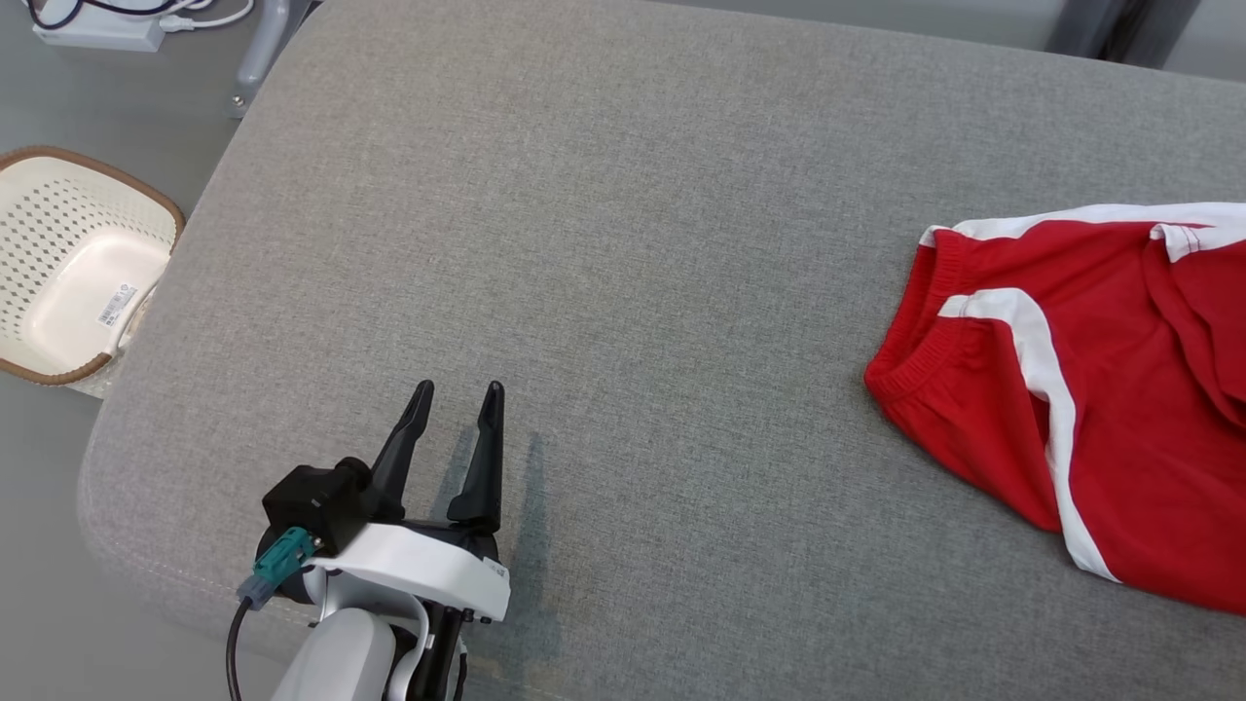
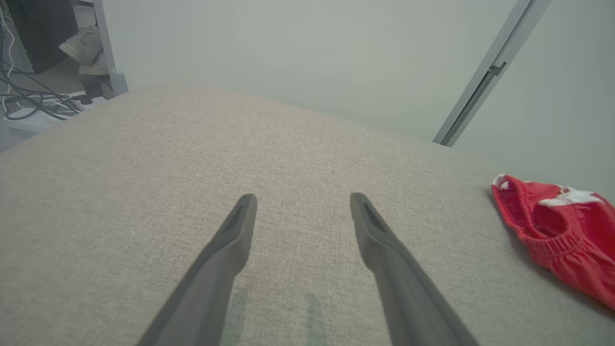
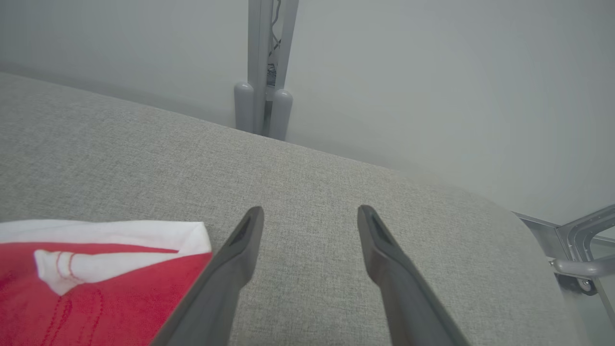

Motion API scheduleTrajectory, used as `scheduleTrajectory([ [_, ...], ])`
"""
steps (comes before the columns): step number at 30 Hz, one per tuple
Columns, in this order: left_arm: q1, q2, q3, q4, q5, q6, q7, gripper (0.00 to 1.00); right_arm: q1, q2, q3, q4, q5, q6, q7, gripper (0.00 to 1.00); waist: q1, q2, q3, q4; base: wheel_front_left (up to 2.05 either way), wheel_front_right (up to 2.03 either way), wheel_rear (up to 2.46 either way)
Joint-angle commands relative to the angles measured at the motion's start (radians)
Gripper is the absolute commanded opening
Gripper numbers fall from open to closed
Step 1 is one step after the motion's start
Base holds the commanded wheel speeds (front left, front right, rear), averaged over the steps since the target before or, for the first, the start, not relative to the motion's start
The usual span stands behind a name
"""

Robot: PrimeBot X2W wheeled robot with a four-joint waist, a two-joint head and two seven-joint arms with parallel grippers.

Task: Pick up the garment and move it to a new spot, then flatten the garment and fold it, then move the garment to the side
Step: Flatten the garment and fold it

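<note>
Grey cushion (image 1: 623,195) beneath wide-apart left gripper (image 1: 459,389)

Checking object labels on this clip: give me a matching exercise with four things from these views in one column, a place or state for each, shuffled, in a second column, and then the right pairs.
Things
1. garment
2. basket
3. left gripper
4. right gripper

Places and states
A. open, over bare grey cushion, well apart from the garment
B. on the floor, off the cushion's left edge
C. open, next to the garment's white-trimmed corner
D. red with white stripes, lying on the cushion's right part

Pairs: 1-D, 2-B, 3-A, 4-C
</note>
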Motion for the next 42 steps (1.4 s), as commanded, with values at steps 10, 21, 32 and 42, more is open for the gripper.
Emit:
scheduleTrajectory([
  [10,0.006,0.005,0.025,0.01,0.03,-0.006,-0.003,1.0,-0.01,0.103,-0.061,0.084,-0.101,0.0,-0.141,1.0,0.0,0.0,-0.056,-0.061,0.0,0.0,0.0],
  [21,0.06,0.004,0.073,0.006,0.065,-0.009,-0.003,1.0,0.165,0.262,0.028,-0.091,-0.07,0.0,-0.326,1.0,0.0,0.0,-0.164,-0.164,0.0,0.0,0.0],
  [32,0.105,0.004,0.13,-0.015,0.087,-0.019,-0.003,1.0,0.451,0.3,-0.055,-0.453,-0.099,0.0,-0.335,1.0,0.0,0.0,-0.207,-0.231,0.0,0.0,0.0],
  [42,0.117,0.004,0.132,-0.015,0.093,-0.027,-0.003,1.0,0.627,0.375,-0.112,-0.564,-0.191,0.0,-0.335,1.0,0.0,0.0,-0.223,-0.256,0.0,0.0,0.0],
])
